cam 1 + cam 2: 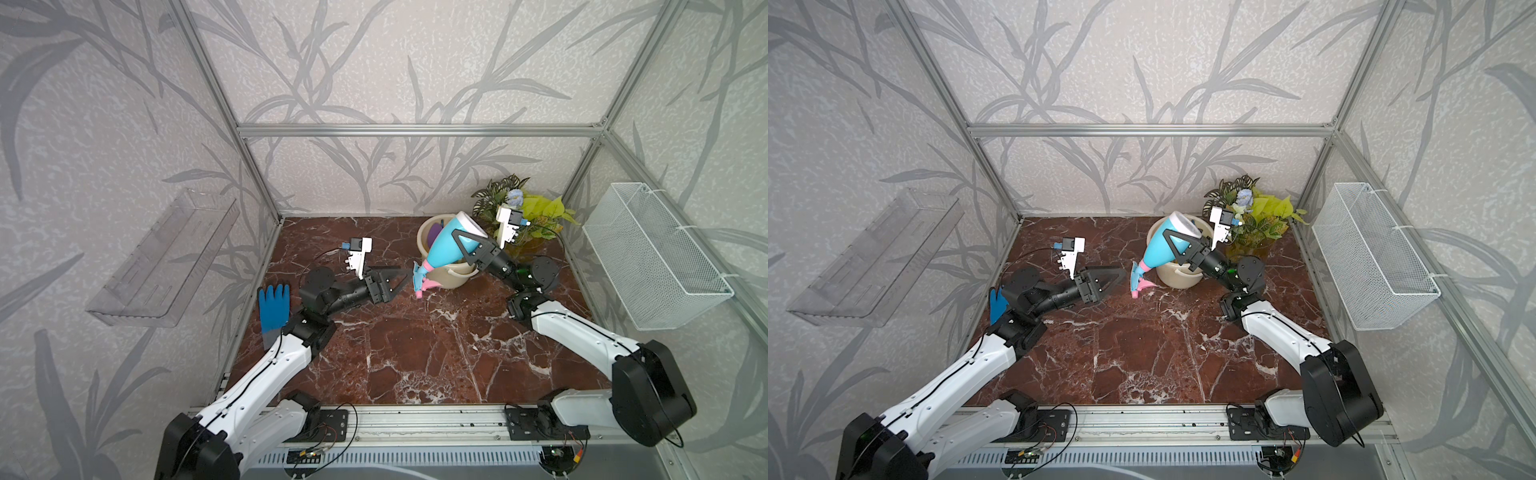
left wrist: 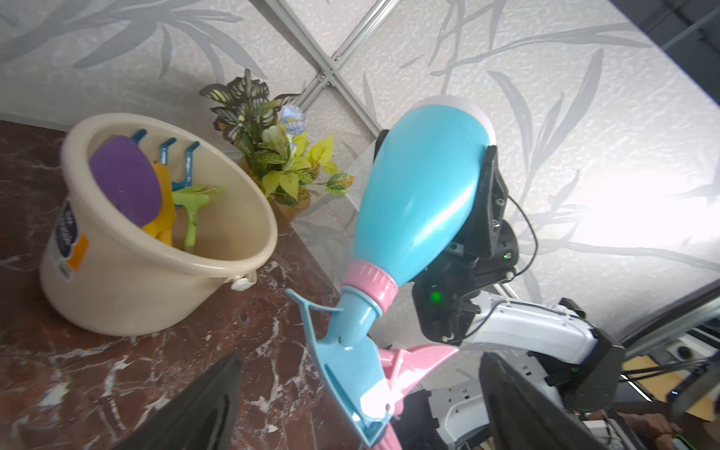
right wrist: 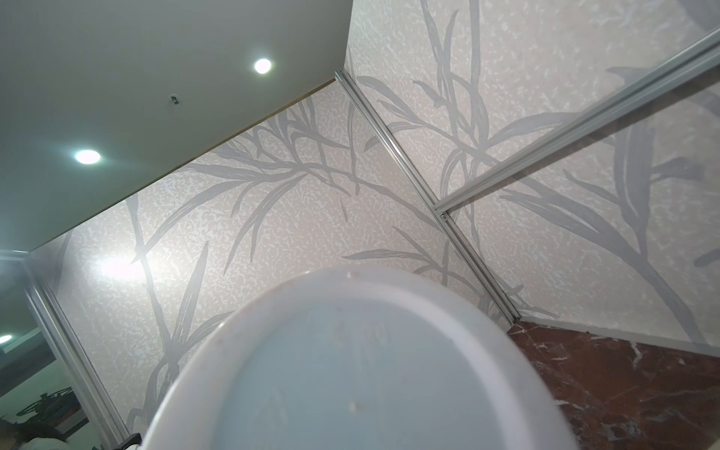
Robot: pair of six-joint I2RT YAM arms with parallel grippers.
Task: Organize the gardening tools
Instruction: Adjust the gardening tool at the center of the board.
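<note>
Black jaws of your right gripper (image 1: 462,244) clamp the light-blue spray bottle (image 1: 442,249) at its belly, aloft beside the cream bucket (image 1: 451,281); its long axis tilts, base up and rearward, nozzle down toward your left gripper (image 1: 403,273), whose 2 jaws stand wide, holding nothing.

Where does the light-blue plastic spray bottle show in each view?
Top view: spray bottle right of centre, nozzle down.
Top view: near centre.
Left wrist: centre, large.
Right wrist: white base, lower middle.
Landmark: cream plastic bucket, not in right wrist.
</note>
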